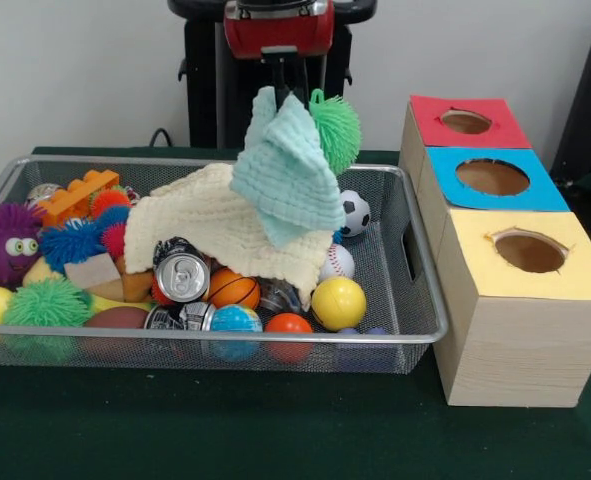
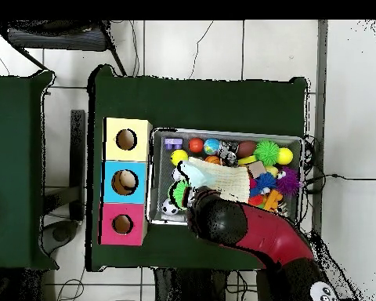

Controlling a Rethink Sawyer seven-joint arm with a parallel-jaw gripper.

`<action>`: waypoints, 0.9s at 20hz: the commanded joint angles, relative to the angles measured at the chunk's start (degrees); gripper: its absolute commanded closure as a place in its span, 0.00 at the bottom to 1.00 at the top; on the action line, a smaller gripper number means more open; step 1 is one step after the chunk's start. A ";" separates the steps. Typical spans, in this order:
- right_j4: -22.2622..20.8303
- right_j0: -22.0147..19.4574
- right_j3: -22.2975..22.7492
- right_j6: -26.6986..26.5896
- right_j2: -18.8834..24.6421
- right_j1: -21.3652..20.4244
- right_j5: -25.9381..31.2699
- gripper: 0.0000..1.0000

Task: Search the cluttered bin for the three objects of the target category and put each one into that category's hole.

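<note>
The silver wire-mesh bin (image 1: 225, 338) is full of toys, and it also shows in the overhead view (image 2: 222, 132). My gripper (image 1: 285, 90) comes down over the bin's far side, shut on a pale mint cloth (image 1: 287, 170) that hangs lifted above the clutter. A cream cloth (image 1: 210, 225) lies draped over toys in the bin's middle. A green spiky ball (image 1: 336, 130) shows just behind the mint cloth; it hangs too. The red-surrounded hole (image 1: 466, 121) is in the farthest wooden box and also shows in the overhead view (image 2: 122, 224). In the overhead view the arm (image 2: 246, 227) hides the gripper.
Blue-surrounded (image 1: 492, 177) and yellow-surrounded (image 1: 530, 252) holes sit in boxes nearer the camera. The bin holds cans (image 1: 182, 275), a yellow ball (image 1: 338, 302), a basketball (image 1: 234, 288), a soccer ball (image 1: 353, 212), a purple fuzzy toy (image 1: 7, 240) and orange bricks (image 1: 79, 195).
</note>
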 commanded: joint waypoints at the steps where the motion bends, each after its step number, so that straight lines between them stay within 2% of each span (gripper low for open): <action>1: 1.98 1.07 -2.34 8.14 3.21 5.23 -3.30 1.00; 5: -0.69 0.99 -4.11 4.95 4.01 6.14 -4.97 1.00; 6: -0.88 1.05 -4.60 4.48 3.96 6.37 -4.43 0.00; 10: 0.03 2.52 -7.18 6.02 1.38 7.81 -0.05 0.00; 13: -0.36 1.81 -10.12 4.51 1.05 9.58 1.98 0.00; 18: -1.72 0.58 -17.19 0.53 1.77 15.41 4.57 0.00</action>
